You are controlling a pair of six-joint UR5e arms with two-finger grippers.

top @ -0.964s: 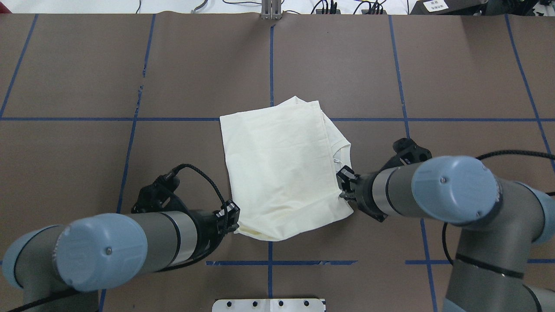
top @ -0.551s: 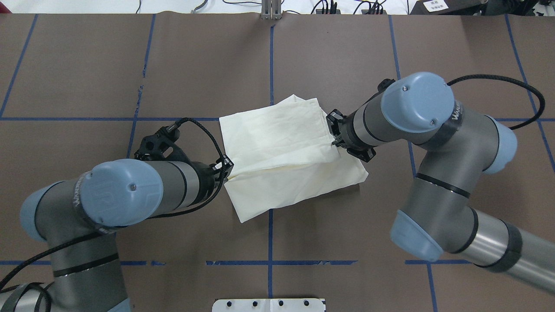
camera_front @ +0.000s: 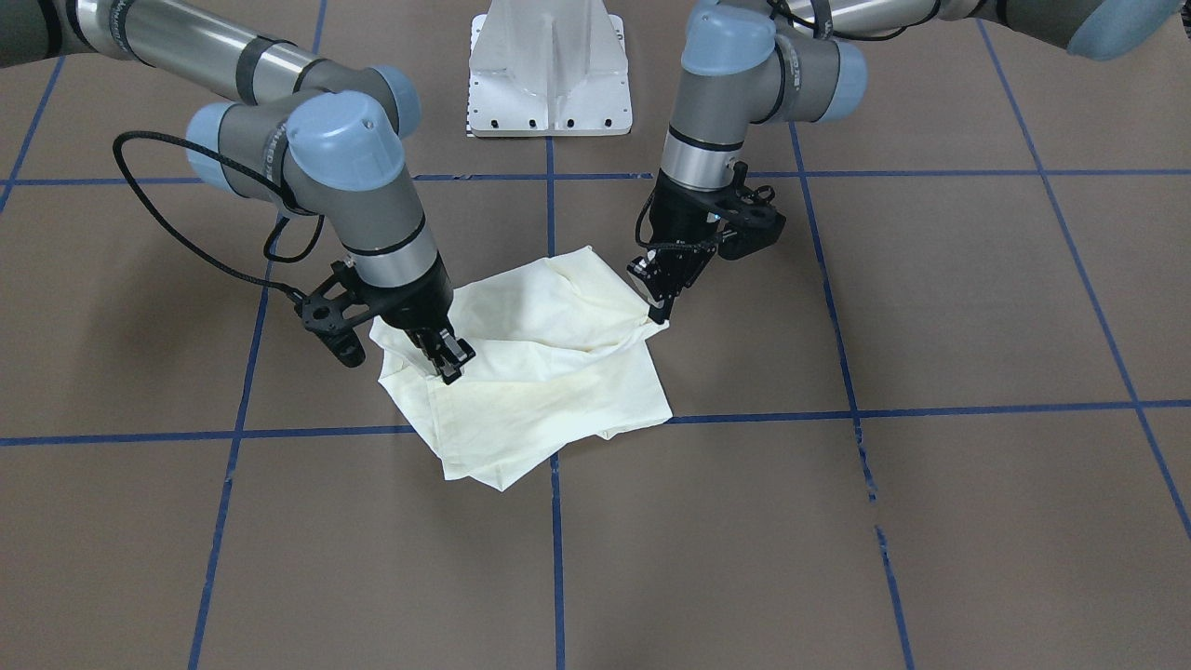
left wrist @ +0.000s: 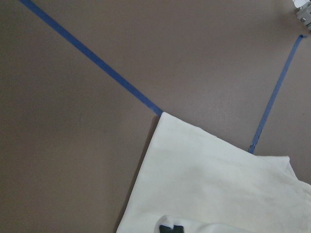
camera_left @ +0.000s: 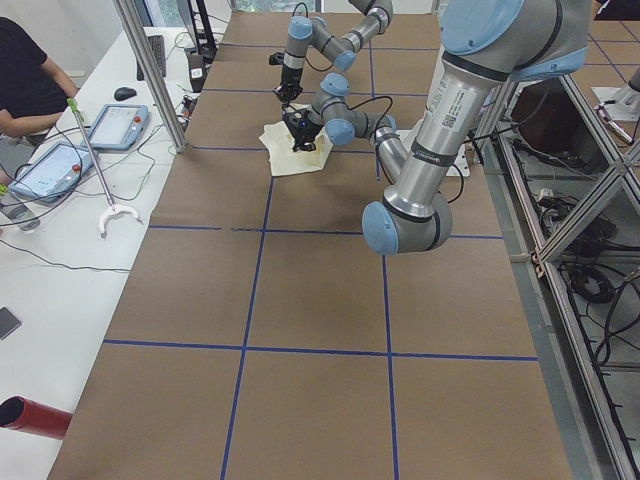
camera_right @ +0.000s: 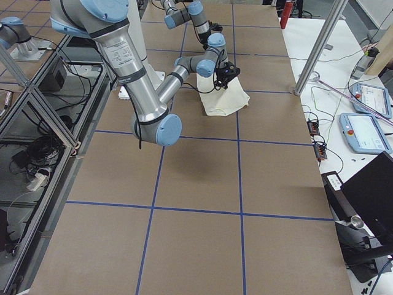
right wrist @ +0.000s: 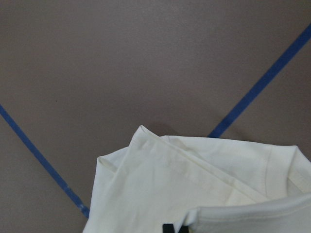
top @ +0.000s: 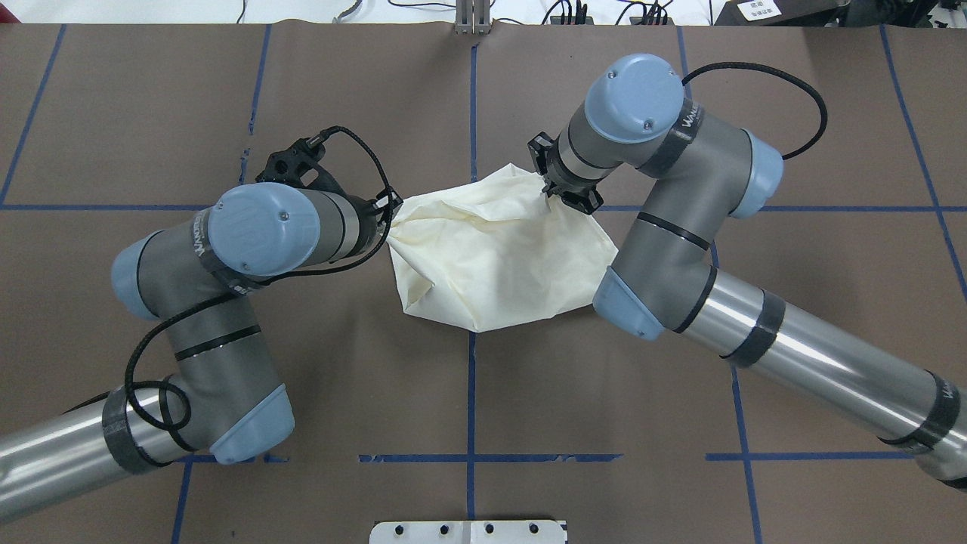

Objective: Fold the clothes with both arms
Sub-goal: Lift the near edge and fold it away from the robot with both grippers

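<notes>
Left hand [top: 392, 205] and right hand [top: 545, 190] each pinch a corner of the shirt [top: 498, 264], its held edge raised between them, the rest on the tabletop [top: 604, 378] below. Already folded small, it seems mid-fold; laying the edge down and releasing remain.

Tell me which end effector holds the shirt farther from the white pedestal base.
The right arm's black end effector, pinching the cream fabric shirt farther out; the left arm's black end effector grips nearer the white pedestal.
</notes>
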